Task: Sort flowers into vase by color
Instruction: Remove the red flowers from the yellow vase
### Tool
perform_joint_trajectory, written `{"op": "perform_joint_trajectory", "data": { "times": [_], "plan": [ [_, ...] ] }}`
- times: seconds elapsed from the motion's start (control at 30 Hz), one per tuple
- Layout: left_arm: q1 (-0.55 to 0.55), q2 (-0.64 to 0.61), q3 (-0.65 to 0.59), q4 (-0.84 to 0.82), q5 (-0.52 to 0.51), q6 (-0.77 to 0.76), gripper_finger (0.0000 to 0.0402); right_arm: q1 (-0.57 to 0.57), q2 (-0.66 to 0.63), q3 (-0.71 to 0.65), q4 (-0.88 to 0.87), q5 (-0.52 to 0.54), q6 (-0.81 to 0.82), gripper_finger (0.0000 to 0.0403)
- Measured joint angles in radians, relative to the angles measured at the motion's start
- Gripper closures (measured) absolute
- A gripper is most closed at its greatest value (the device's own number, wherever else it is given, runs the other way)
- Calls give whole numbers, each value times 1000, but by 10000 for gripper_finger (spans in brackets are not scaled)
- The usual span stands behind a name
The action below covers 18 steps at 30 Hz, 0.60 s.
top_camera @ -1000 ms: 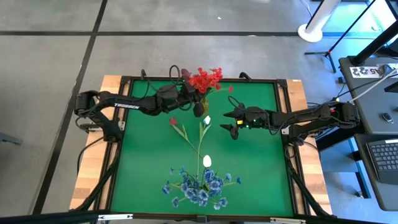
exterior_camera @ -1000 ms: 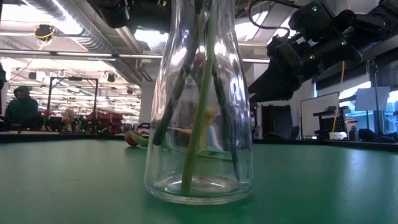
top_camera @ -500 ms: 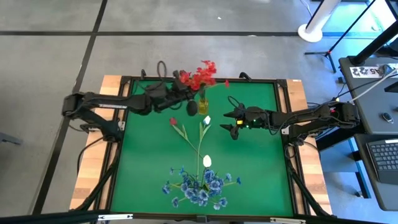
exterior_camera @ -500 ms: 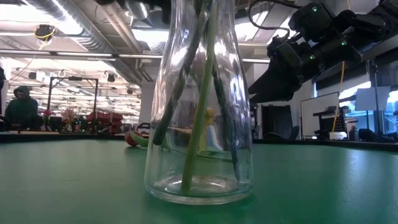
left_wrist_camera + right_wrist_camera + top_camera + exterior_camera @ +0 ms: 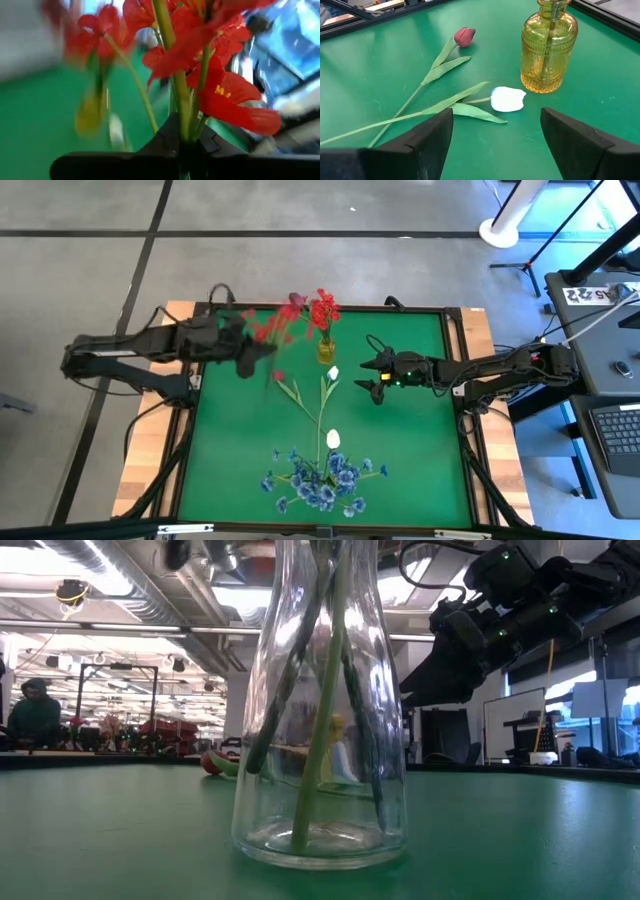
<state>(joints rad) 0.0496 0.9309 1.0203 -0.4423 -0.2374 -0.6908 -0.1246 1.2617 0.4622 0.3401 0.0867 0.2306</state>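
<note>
Two vases stand on your green table [image 5: 420, 470]: a small amber glass one [image 5: 549, 46] with a ribbed, bulbous body and narrow neck near the far edge, and a clear smooth glass vase [image 5: 322, 710] close to the low camera, with several thin green stems standing inside it. Your left gripper [image 5: 187, 150] sits over the table's far left part, its dark fingers pinched on the stem of a red flower cluster [image 5: 200, 60] with broad, glossy petals and small yellow centres; in the high view that cluster [image 5: 275, 328] shows blurred, just beside the amber vase [image 5: 326, 348], which already carries a red cluster [image 5: 322, 310] of its own. Your right gripper [image 5: 492, 137] hovers right of centre, its blocky matte fingers [image 5: 580, 137] spread wide and holding nothing. Just ahead of it lie a white bud [image 5: 508, 98] and a dark pink-red tulip [image 5: 464, 36], both flat on the mat on long leafy stems, the white bud close to the amber vase's foot. Another white bud [image 5: 333, 439] and blue clusters [image 5: 322, 478] stand in the clear vase near the front edge.
</note>
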Motion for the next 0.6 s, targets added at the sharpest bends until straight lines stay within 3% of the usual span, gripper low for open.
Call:
{"op": "perform_joint_trajectory", "data": {
  "times": [0.07,0.17,0.3,0.6],
  "plan": [
    [-13,-13,0,-158,78,-138,398,0,0,0,0,0,3,104],
    [-71,-3,-8,-348,113,-305,398,0,0,0,2,0,11,104],
    [-175,42,-76,-482,142,-441,398,0,0,0,6,17,36,104],
    [-399,64,-375,-282,109,-660,398,0,0,0,11,18,118,104]
  ]
}}
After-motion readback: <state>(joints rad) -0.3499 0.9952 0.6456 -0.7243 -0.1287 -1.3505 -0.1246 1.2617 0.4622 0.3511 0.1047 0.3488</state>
